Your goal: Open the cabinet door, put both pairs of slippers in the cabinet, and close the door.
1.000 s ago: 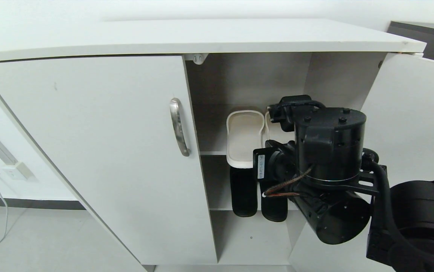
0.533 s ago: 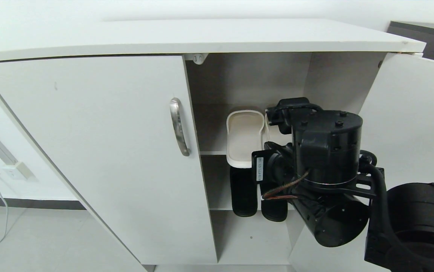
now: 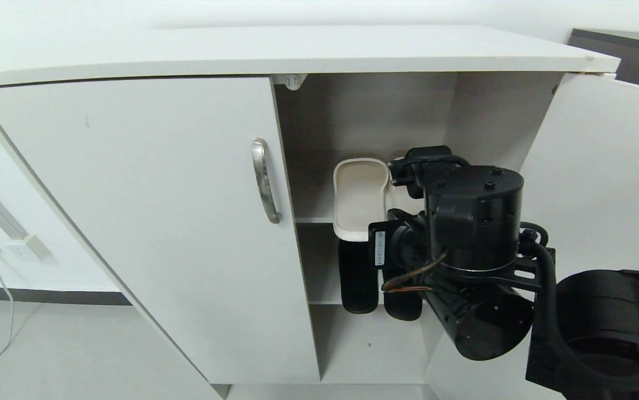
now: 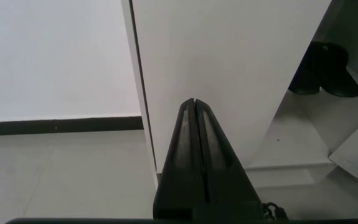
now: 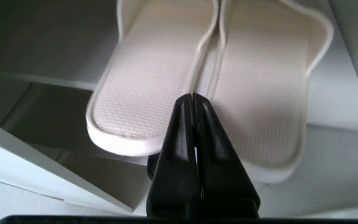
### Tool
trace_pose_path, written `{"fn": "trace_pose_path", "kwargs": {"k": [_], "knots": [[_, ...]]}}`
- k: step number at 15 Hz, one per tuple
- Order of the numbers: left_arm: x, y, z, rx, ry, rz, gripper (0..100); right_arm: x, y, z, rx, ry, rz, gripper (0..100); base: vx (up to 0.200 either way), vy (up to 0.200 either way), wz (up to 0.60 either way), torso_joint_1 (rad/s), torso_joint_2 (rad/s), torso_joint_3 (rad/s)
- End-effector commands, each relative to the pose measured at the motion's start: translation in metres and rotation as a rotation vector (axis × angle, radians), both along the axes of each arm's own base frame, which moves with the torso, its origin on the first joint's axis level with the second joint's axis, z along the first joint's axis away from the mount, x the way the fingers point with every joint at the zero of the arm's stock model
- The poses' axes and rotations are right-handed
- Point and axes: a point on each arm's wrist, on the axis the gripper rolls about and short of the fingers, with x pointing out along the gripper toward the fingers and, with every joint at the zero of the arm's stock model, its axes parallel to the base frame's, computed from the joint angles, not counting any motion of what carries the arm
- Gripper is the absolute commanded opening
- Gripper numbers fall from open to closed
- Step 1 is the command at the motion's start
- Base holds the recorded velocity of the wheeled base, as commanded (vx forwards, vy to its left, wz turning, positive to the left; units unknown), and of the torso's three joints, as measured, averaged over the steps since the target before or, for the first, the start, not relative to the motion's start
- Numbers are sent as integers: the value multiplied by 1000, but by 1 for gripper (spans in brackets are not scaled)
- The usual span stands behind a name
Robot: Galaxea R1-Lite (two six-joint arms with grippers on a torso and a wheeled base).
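The right door (image 3: pixel 603 166) stands wide and both pairs are inside the cabinet (image 3: pixel 297 50): white slippers (image 3: pixel 359 194) on the upper shelf (image 3: pixel 314 220), heels overhanging its near edge, black slippers (image 3: pixel 359 278) below. The right claw (image 5: pixel 194 99), pressed together and empty, sits at those white heels, starting to back away, I'd guess. The left claw (image 4: pixel 194 102), also pressed together, hangs low before the closed left door (image 3: pixel 147 211).

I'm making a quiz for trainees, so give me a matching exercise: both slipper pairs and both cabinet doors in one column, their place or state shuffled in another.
Column one:
1 white slippers
2 black slippers
3 left door
4 right door

Column two:
A swung open
B on the upper shelf
C shut
D on the middle shelf

Pairs: 1-B, 2-D, 3-C, 4-A.
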Motion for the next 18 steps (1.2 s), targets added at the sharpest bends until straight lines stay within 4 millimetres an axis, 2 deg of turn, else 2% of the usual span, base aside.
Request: {"fn": "trace_pose_path", "kwargs": {"k": [1, 11, 17, 18], "knots": [[0, 0, 0, 0, 0, 0, 0, 1, 2, -4, -8, 5, 1, 0, -200, 0, 0, -2, -2, 2], [0, 0, 0, -2, 0, 0, 0, 2, 2, -6, -15, 9, -2, 0, -200, 0, 0, 1, 4, 4], [0, 0, 0, -2, 0, 0, 0, 5, -3, -19, -59, 34, -15, 0, -200, 0, 0, 1, 3, 2], [0, 0, 0, -2, 0, 0, 0, 8, -6, -22, -72, 39, -27, 0, 0, 0, 0, 0, 0, 0]]}}
